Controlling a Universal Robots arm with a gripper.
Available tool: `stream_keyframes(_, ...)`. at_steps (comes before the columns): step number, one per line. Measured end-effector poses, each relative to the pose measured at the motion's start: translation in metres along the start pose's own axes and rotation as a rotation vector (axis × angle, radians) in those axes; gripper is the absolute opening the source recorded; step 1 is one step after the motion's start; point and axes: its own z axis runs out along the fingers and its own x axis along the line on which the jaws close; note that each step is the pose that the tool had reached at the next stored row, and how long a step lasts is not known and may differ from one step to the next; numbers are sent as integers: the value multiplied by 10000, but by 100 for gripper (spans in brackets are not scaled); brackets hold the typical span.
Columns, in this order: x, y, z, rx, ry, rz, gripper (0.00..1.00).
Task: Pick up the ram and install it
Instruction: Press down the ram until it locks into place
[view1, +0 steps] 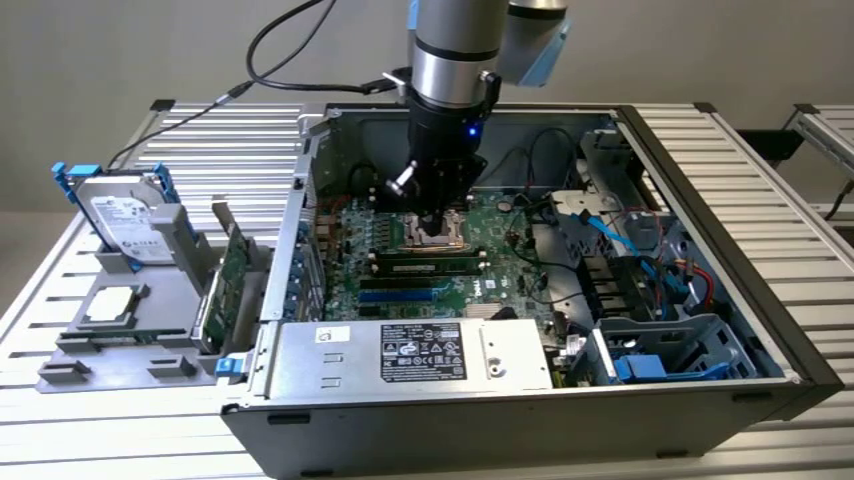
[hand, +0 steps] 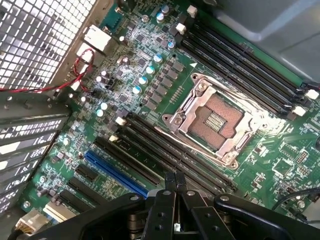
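Slatted metal table (view1: 747, 180), seemingly grey wall (view1: 107, 40)

We're seeing the silver-and-black robot arm (view1: 451, 60) coming straight down, wrist vertical w/ a blue light glowing on it. The black two-finger gripper (hand: 175, 181) is pointing down, its fingers (hand: 170, 184) pressing together at the tips, no gap btwn them, nothing sitting between.

No text can be read with certainty. The black label (view1: 420, 352) on the silver power supply (view1: 407, 357) carries rows of small print and marks, all too small to read. The same holds for the sticker on the hard drive (view1: 123, 222).
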Motion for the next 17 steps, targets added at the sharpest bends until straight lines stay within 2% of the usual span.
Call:
stream_keyframes(8, 0, 0, 0, 7, -67, 876, 11)
stream_keyframes(17, 0, 0, 0, 4, -93, 1850, 11)
